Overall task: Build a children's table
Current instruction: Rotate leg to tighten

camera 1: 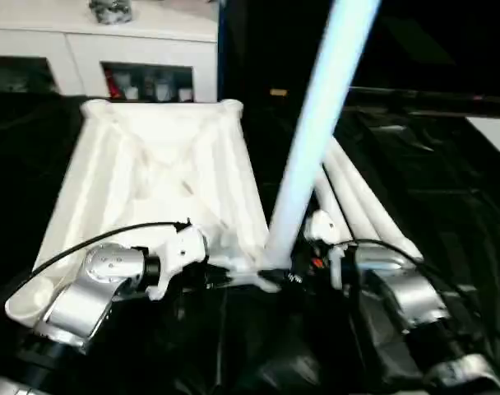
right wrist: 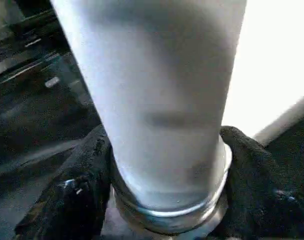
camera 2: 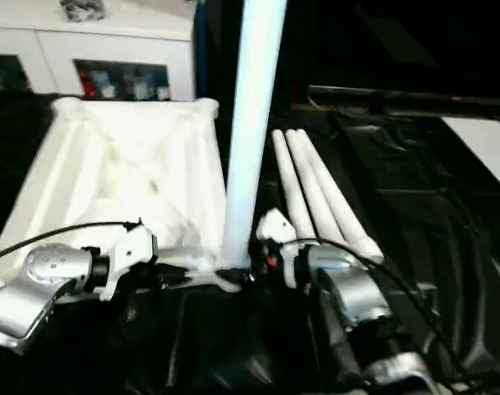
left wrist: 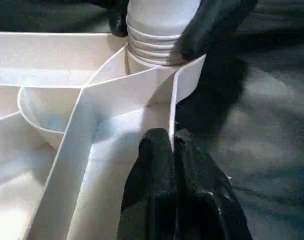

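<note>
The white table top lies upside down on the black drape, ribbed side up. One white leg stands nearly upright at the top's near right corner socket, and its ridged end sits in the socket mouth. My right gripper is shut on this leg just above that end, one black finger on each side. My left gripper is shut on a thin rim wall of the table top right beside that corner. Three more legs lie side by side to the right of the top.
A white cabinet with open shelves stands behind the work surface. The black drape covers the surface in folds to the right and front. A pale flat surface shows at the far right edge.
</note>
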`<state>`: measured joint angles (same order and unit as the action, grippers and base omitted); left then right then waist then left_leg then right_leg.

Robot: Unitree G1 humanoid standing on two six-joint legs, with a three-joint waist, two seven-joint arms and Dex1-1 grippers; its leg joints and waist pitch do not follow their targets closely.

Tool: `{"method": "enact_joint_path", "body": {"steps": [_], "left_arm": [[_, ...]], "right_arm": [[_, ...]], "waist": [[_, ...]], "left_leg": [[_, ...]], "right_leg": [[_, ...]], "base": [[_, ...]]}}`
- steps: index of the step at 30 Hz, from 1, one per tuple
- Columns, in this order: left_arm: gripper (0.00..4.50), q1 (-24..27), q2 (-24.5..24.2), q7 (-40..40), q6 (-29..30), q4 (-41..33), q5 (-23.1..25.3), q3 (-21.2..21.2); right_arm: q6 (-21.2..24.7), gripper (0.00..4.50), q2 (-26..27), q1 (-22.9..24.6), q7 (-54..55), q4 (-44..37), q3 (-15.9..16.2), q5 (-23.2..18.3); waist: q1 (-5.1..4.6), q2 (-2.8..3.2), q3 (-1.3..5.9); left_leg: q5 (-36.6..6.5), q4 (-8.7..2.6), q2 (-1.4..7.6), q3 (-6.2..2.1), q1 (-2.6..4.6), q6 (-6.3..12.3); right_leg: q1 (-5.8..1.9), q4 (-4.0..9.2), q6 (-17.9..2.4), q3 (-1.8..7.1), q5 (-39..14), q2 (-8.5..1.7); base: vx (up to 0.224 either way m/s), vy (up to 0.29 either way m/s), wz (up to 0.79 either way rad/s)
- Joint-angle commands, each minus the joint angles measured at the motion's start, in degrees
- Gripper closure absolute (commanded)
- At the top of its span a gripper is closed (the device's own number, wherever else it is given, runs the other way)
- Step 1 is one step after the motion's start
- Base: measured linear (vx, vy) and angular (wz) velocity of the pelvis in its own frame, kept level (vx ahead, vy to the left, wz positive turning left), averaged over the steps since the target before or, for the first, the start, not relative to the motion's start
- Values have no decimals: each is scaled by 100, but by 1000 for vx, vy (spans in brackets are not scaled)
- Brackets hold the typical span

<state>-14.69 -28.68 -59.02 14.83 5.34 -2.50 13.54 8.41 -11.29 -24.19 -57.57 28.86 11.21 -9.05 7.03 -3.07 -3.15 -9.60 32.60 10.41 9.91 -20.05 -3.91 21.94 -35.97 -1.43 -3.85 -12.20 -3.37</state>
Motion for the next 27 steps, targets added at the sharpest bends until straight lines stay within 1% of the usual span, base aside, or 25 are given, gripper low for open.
{"method": "enact_joint_path", "body": {"steps": [1,2,3,4,5,6,7,8,9,10,11,12,13,15,16,17,18,19,20,21,22,23,25,26,27], "left_arm": [[450,-37,368,658,163,-286,4,-40],[450,-5,471,828,274,-371,53,-45],[450,14,532,931,346,-425,84,-45],[450,43,638,1129,470,-515,167,-28],[450,43,638,1129,470,-515,167,-28],[450,68,742,1287,569,-595,218,-10],[450,86,882,1522,722,-678,282,-6],[450,86,1174,1936,908,-779,412,13],[450,86,1174,1936,908,-779,412,13],[450,82,1271,2064,950,-807,460,27],[450,79,1359,2129,957,-827,460,46],[450,80,1412,2171,974,-850,456,60],[450,84,1443,2183,983,-864,454,87],[450,89,1464,2200,1021,-900,470,127],[450,87,1460,2194,1026,-905,472,139],[450,84,1461,2208,1049,-913,476,141],[450,83,1460,2206,1050,-913,477,141],[450,76,1471,2204,1094,-931,500,136],[450,76,1471,2204,1094,-931,500,136],[450,60,1471,2193,1131,-946,532,128],[450,59,1468,2193,1134,-947,534,129],[450,38,1442,2195,1142,-928,542,131],[450,33,1416,2187,1148,-919,543,141],[450,28,1384,2188,1142,-898,549,142],[450,26,1374,2198,1138,-888,553,138]], "right_arm": [[-78,173,486,-145,636,360,242,173],[-130,173,660,-249,1052,584,158,235],[-152,173,764,-310,1301,713,103,275],[-161,173,934,-417,1709,923,4,322],[-161,173,934,-417,1709,923,4,322],[-180,173,1074,-499,2025,1077,-84,339],[-172,173,1232,-592,2372,1252,-200,341],[-208,173,1491,-730,2890,1524,-359,359],[-208,173,1491,-730,2890,1524,-359,359],[-237,173,1571,-772,3057,1614,-399,375],[-268,173,1629,-790,3120,1662,-391,397],[-302,173,1668,-809,3163,1713,-388,417],[-324,173,1698,-820,3203,1750,-366,451],[-428,173,1727,-864,3283,1860,-328,531],[-472,173,1725,-879,3296,1890,-307,565],[-509,138,1735,-888,3257,1918,-347,526],[-512,117,1736,-889,3252,1921,-359,515],[-527,103,1771,-921,3155,1972,-503,381],[-527,93,1771,-921,3155,1972,-503,381],[-617,93,1737,-947,3139,1971,-519,415],[-631,81,1730,-949,3144,1969,-512,428],[-748,69,1613,-904,3096,1819,-425,525],[-766,69,1540,-846,2967,1677,-384,523],[-736,69,1388,-712,2749,1357,-331,497],[-721,69,1316,-647,2652,1208,-318,478]], "waist": [[-18,34,274],[-71,36,277],[-92,37,281],[-111,39,275],[-137,40,274],[-142,40,279],[-163,38,280],[-181,22,287],[-180,26,292],[-157,40,303],[-150,26,306],[-130,35,320],[-132,13,324],[-128,29,339],[-132,26,336],[-131,26,333],[-132,32,324],[-136,55,313],[-145,46,310],[-146,46,305],[-146,46,309],[-143,58,310],[-143,39,310],[-128,38,320],[-109,35,329]], "left_leg": [[-1757,-434,305,-166,-2,-134],[-1829,-429,302,-178,12,-165],[-1838,-425,309,-175,18,-170],[-1852,-421,298,-171,30,-158],[-1836,-422,296,-169,28,-151],[-1830,-416,300,-163,37,-150],[-1806,-418,307,-160,37,-150],[-1690,-417,310,-155,24,-139],[-1644,-411,306,-150,29,-127],[-1576,-390,301,-129,40,-88],[-1534,-386,301,-120,44,-64],[-1415,-373,291,-108,39,-9],[-1348,-368,286,-97,31,28],[-1112,-362,281,-100,-3,100],[-1069,-360,278,-96,-6,125],[-1076,-362,276,-95,-5,132],[-1129,-369,280,-96,-4,133],[-1234,-379,281,-102,3,107],[-1308,-384,282,-100,3,96],[-1420,-395,291,-112,13,64],[-1436,-395,294,-115,11,44],[-1457,-398,297,-117,20,23],[-1453,-392,295,-108,18,34],[-1384,-383,296,-106,19,60],[-1236,-371,298,-102,12,108]], "right_leg": [[-202,570,-737,303,-2352,-568],[-187,598,-665,306,-2547,-585],[-175,591,-679,317,-2516,-586],[-160,611,-689,318,-2504,-571],[-151,598,-728,324,-2421,-562],[-147,592,-744,327,-2378,-562],[-145,585,-780,337,-2303,-565],[-159,563,-833,335,-2071,-554],[-155,556,-845,338,-1994,-551],[-150,548,-853,348,-1803,-543],[-145,542,-872,351,-1685,-539],[-158,514,-919,353,-1398,-528],[-165,503,-935,355,-1254,-519],[-201,453,-985,339,-878,-513],[-205,449,-991,334,-792,-507],[-208,453,-989,334,-799,-508],[-210,464,-981,335,-873,-514],[-200,479,-958,333,-1037,-511],[-199,494,-939,336,-1135,-512],[-195,510,-899,336,-1325,-522],[-196,511,-887,336,-1358,-527],[-184,511,-879,339,-1354,-523],[-187,512,-882,341,-1293,-516],[-196,497,-890,345,-1176,-520],[-211,476,-886,344,-947,-509]], "base": [[0,0,0],[0,0,0],[0,0,0],[0,0,0],[0,0,0],[0,0,0],[0,0,0],[0,0,0],[0,0,0],[0,0,0],[0,0,0],[0,0,0],[0,0,0],[0,0,0],[0,0,0],[0,0,0],[0,0,0],[0,0,0],[0,0,0],[0,0,0],[0,0,0],[0,0,0],[0,0,0],[0,0,0],[0,0,0]]}}
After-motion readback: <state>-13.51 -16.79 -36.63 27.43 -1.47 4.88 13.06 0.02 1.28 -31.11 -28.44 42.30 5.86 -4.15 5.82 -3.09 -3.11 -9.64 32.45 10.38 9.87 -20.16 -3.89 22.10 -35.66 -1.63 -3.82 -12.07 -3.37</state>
